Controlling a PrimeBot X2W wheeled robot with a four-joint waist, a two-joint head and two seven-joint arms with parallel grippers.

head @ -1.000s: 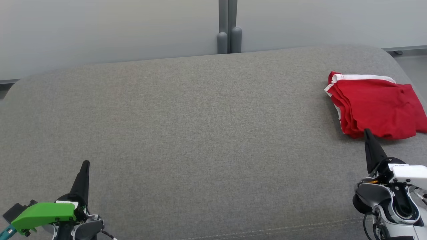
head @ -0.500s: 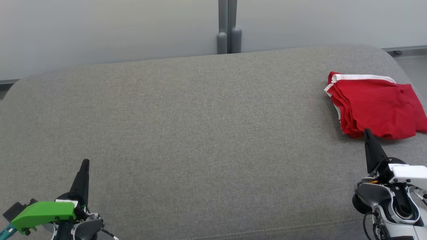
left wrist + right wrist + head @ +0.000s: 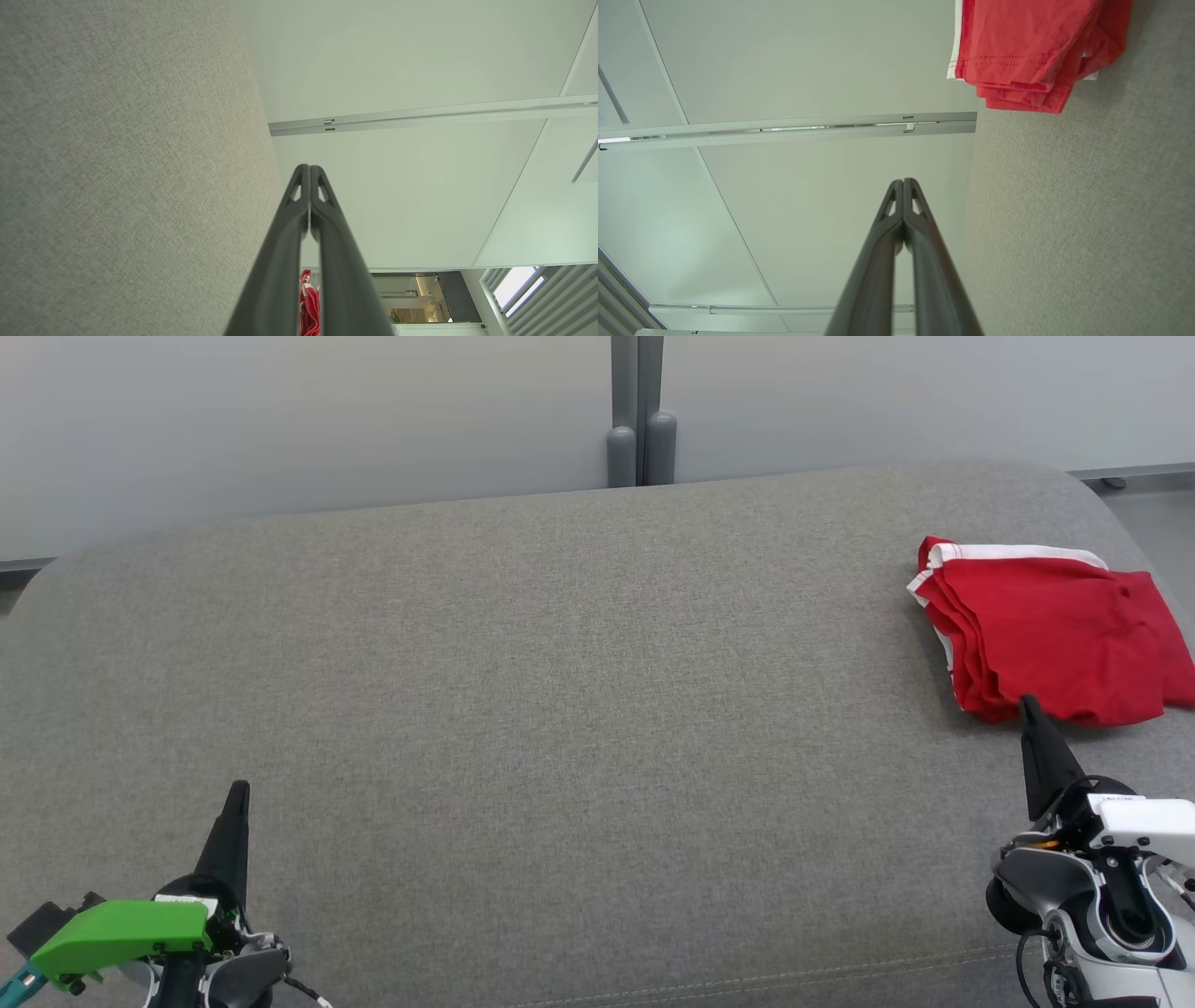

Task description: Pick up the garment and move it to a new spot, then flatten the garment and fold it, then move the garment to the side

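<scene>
The red garment (image 3: 1050, 627) lies folded in a thick stack at the far right of the grey cushioned surface (image 3: 560, 691), white trim along its back and left edges; its lettering is hidden. The right wrist view shows the garment (image 3: 1027, 51) at the top, folded layers toward the camera. A sliver of the garment (image 3: 309, 303) peeks between the fingers in the left wrist view. My right gripper (image 3: 1028, 705) is shut and empty, its tip just short of the stack's front edge. My left gripper (image 3: 240, 791) is shut and empty at the lower left, far from the garment.
A pale wall with a grey vertical post (image 3: 639, 411) stands behind the surface. The surface's rounded right corner (image 3: 1092, 495) lies just beyond the garment. A stitched seam (image 3: 747, 980) runs along the front edge.
</scene>
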